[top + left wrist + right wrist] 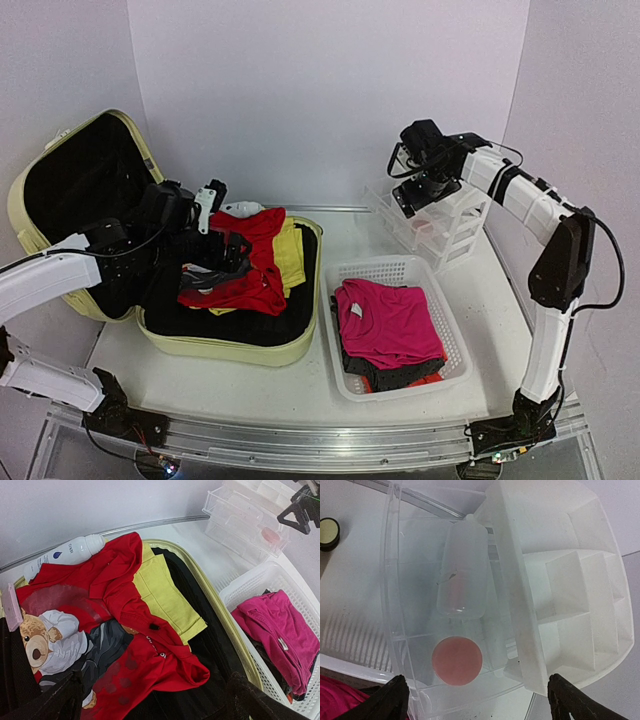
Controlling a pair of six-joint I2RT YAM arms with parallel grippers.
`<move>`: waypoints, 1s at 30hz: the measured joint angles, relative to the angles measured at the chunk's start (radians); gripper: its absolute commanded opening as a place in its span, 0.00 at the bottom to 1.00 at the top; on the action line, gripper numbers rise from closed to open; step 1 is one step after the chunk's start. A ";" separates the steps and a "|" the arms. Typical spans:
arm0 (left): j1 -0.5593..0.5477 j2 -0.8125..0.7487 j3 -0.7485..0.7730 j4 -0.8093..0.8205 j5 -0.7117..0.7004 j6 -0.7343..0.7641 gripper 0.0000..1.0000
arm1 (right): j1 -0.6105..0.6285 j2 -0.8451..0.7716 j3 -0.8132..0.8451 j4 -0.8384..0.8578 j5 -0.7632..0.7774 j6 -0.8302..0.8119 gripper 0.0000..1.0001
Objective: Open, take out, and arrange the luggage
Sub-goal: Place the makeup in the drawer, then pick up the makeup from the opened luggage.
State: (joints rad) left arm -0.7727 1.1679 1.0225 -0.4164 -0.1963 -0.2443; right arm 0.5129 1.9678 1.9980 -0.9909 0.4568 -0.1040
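Observation:
The luggage [240,345] lies open on the table, its pale yellow-green lid [70,180] leaning back at the left. Inside lie a red bear-print shirt [145,665], a folded yellow garment [165,595] and a white bottle [65,552]. My left gripper [160,705] hovers open just above the red shirt [245,285], with nothing between its fingers. My right gripper [482,700] stands open above the clear drawer organizer [560,580], over a drawer holding a pink round disc [456,661] and a clear bottle [462,572]. It holds nothing.
A white mesh basket [400,268] with a folded pink garment [390,320] on dark clothes sits right of the luggage. The organizer [445,225] stands behind it by the back wall. A small dark jar [329,531] rests on the table beside the organizer. A pink box [12,607] lies at the shirt's edge.

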 measured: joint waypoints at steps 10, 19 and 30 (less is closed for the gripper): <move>0.157 0.043 0.048 -0.067 0.019 -0.126 0.99 | 0.000 -0.097 -0.072 0.020 -0.214 0.054 0.98; 0.328 0.167 0.187 -0.108 0.042 -0.151 0.87 | 0.000 -0.226 -0.198 0.103 -0.423 0.148 0.98; 0.471 0.417 0.383 -0.176 0.025 -0.142 0.66 | 0.000 -0.264 -0.260 0.150 -0.521 0.192 0.98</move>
State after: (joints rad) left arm -0.3016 1.5848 1.4052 -0.5922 -0.1711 -0.3859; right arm 0.5129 1.7039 1.7382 -0.8406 -0.0639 0.0875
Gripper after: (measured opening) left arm 0.676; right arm 0.984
